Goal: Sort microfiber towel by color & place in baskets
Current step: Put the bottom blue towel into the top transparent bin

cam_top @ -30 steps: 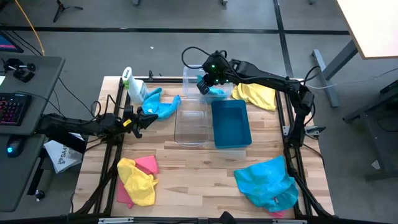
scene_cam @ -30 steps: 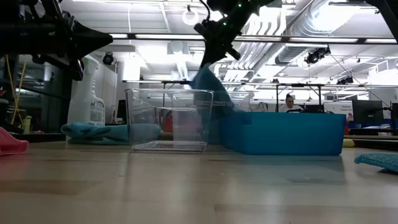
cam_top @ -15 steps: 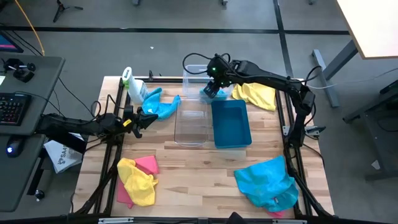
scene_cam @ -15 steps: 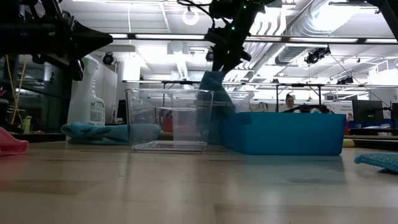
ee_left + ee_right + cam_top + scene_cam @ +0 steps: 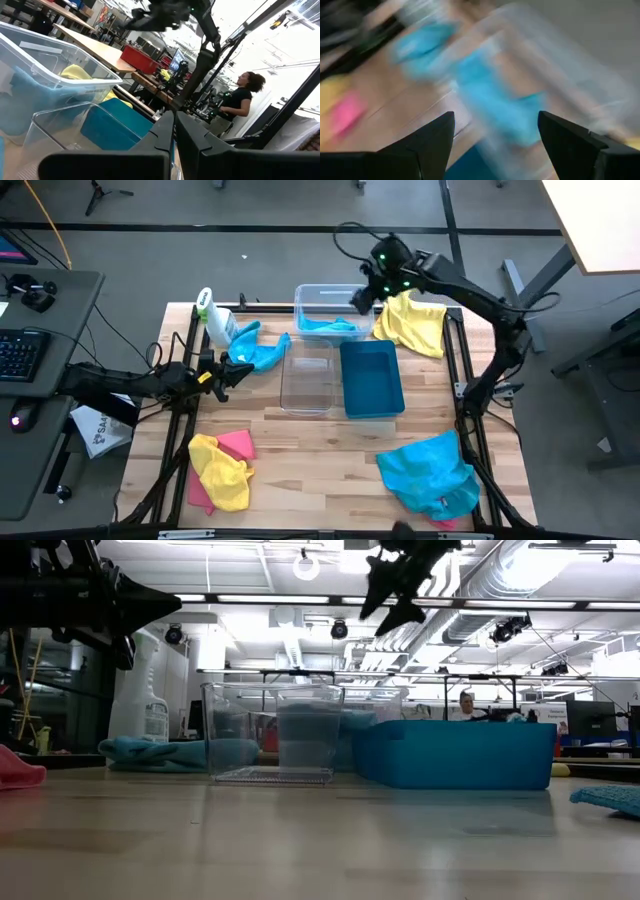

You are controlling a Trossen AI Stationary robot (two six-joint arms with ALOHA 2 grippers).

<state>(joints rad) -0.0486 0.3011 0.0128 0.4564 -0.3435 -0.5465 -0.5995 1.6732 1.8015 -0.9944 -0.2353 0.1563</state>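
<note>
Planks of pale wood made up the table (image 5: 310,440), beyond which stretched a workshop with ceiling ducts and a seated person (image 5: 465,705). Above the far clear basket (image 5: 325,312), where a blue towel (image 5: 325,326) lay, the right gripper (image 5: 362,298) hung with spread, empty fingers. Nearer sat a second clear basket (image 5: 308,385) touching the teal basket (image 5: 371,378). Over the left edge, the left gripper (image 5: 236,370) waited, fingers pressed together.
</note>
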